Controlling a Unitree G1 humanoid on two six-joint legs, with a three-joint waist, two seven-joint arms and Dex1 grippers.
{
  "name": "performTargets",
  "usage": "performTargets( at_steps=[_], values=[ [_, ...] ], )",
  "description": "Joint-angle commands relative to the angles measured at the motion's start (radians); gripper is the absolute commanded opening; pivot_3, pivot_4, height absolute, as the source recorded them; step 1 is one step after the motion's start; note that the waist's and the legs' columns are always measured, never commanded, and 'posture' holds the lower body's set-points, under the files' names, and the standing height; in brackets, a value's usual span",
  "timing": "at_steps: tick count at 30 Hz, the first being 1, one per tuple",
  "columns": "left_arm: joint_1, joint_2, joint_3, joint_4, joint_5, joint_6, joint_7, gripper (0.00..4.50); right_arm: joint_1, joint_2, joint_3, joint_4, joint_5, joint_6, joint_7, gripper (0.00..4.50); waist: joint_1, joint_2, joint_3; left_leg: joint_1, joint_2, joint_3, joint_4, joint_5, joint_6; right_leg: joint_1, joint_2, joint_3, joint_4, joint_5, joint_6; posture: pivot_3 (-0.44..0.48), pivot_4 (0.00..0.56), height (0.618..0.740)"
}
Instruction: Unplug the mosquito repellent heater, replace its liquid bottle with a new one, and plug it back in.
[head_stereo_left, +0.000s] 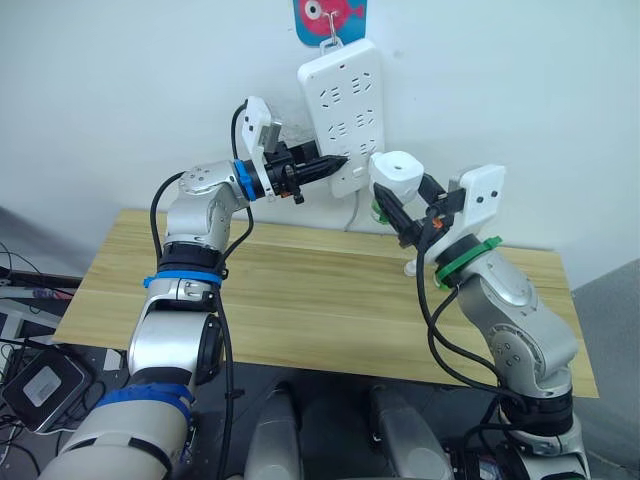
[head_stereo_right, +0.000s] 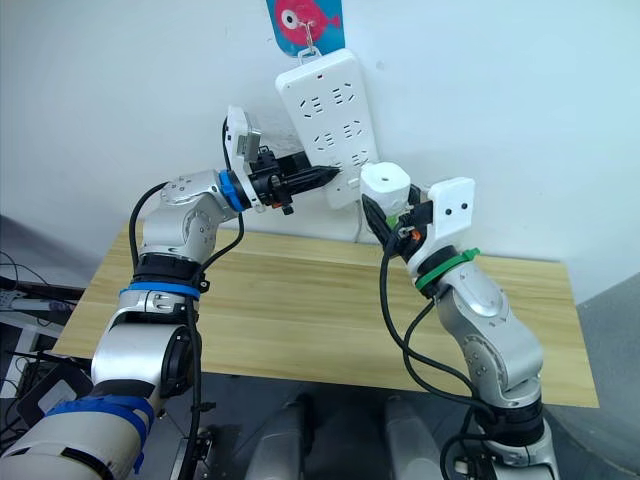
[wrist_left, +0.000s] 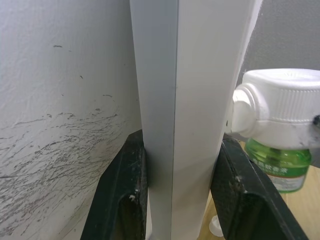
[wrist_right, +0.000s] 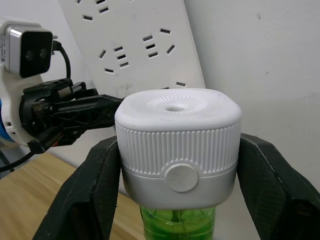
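Heater (head_stereo_left: 397, 172) unplugged, w/ green liquid bottle (wrist_right: 177, 222) fitted, clenched in right end effector (wrist_right: 177, 165) just beside power strip (head_stereo_left: 343, 110); left end effector (head_stereo_left: 330, 165) pinches strip's edge, steadying it; looks near the end, replug left, can't tell if bottle's new.

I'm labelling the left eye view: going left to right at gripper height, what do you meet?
Left gripper → power strip → mosquito repellent heater → right gripper.
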Motion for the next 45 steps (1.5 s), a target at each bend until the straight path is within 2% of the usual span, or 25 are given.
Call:
performTargets(
  at_steps=[1, 10, 38, 45],
  values=[
    [0.002, 0.007, 0.004, -0.052, -0.014, 0.002, -0.003, 1.3, -0.035, 0.002, 0.001, -0.01, -0.025, -0.046, 0.014, 2.98, 0.0, 0.0, 0.0, 0.0, 0.0, 0.0, 0.0, 0.0, 0.0, 0.0, 0.0, 0.0, 0.0, 0.0, 0.0, -0.093, 0.237, 0.74],
    [0.022, 0.021, 0.001, -0.078, -0.012, 0.012, -0.003, 1.3, -0.076, 0.013, 0.019, -0.009, -0.05, -0.032, 0.032, 2.98, -0.001, 0.0, 0.0, 0.0, 0.0, 0.0, 0.0, 0.0, 0.0, 0.0, 0.0, 0.0, 0.001, 0.0, 0.0, -0.08, 0.244, 0.74],
    [0.034, 0.026, 0.0, -0.105, -0.008, 0.023, 0.018, 1.3, -0.068, -0.003, 0.032, -0.022, -0.089, 0.016, 0.064, 2.98, 0.0, 0.0, 0.0, 0.001, 0.0, 0.0, 0.0, 0.0, 0.0, 0.0, 0.0, 0.0, 0.001, 0.0, 0.0, -0.069, 0.25, 0.74],
    [0.033, 0.027, 0.0, -0.109, -0.009, 0.024, 0.018, 1.3, -0.083, 0.024, 0.033, -0.002, -0.097, 0.001, 0.05, 2.98, 0.0, 0.0, 0.0, 0.001, 0.0, 0.0, 0.0, 0.0, 0.0, 0.0, 0.0, 0.0, 0.001, 0.0, 0.0, -0.066, 0.246, 0.74]
  ],
)
